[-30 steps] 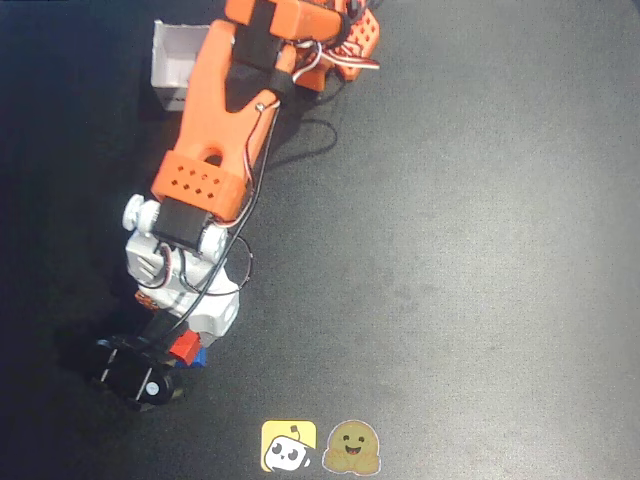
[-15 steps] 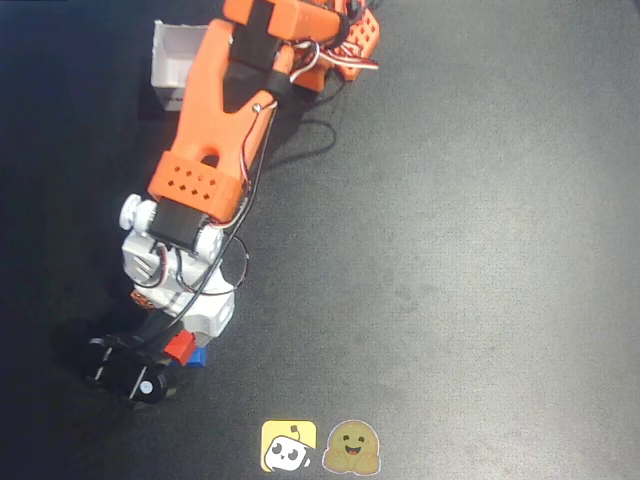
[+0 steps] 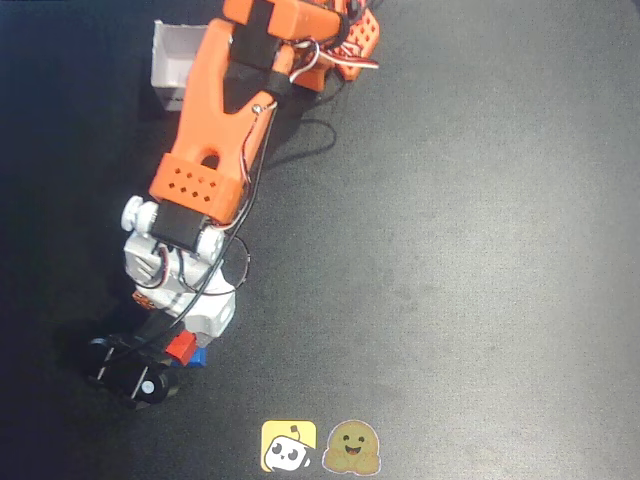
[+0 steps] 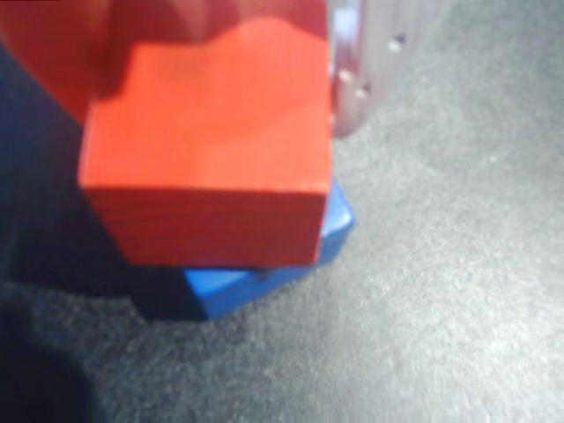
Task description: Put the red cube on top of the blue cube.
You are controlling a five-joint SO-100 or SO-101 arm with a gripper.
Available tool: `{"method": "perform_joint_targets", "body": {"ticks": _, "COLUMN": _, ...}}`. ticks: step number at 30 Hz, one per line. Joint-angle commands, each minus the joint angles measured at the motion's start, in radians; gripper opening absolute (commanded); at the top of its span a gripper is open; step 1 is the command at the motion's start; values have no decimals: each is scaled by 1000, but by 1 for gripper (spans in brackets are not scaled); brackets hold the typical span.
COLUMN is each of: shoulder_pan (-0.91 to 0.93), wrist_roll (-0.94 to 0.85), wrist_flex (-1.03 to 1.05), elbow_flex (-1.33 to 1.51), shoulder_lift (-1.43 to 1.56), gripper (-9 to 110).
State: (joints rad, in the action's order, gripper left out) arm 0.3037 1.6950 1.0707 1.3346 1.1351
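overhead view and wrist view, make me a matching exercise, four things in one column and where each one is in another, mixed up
Things:
1. red cube
2. blue cube
3. white box
4. two stickers

Places:
A. bottom edge of the overhead view
B. lowest in the stack, only edges showing
C. top left of the overhead view, partly behind the orange arm
D. sitting over the other cube, turned askew to it

Pairs: 1-D, 2-B, 3-C, 4-A
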Motion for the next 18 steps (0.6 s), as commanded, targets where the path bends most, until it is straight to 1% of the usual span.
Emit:
{"method": "perform_joint_targets", "body": {"ticks": 1, "shoulder_pan": 0, "wrist_roll": 6, "wrist_flex": -20, "elbow_flex": -2, "shoulder_lift": 38, "gripper": 7}}
{"method": "perform_joint_targets", "body": {"ticks": 3, "shoulder_pan": -2, "wrist_roll": 6, "wrist_flex": -21, "elbow_flex": 0, "shoulder_lift": 38, "gripper": 12}}
{"method": "perform_joint_targets", "body": {"ticks": 14, "shoulder_pan": -3, "wrist_roll": 8, "wrist_flex": -26, "elbow_flex": 3, "shoulder_lift": 46, "gripper": 15}}
{"method": "perform_joint_targets", "body": {"ticks": 17, "shoulder_pan": -6, "wrist_roll": 8, "wrist_flex": -29, "elbow_flex": 3, "shoulder_lift": 49, "gripper": 23}}
{"method": "perform_joint_targets", "body": {"ticks": 18, "shoulder_pan": -6, "wrist_roll": 9, "wrist_flex": -31, "elbow_flex": 3, "shoulder_lift": 51, "gripper": 24}}
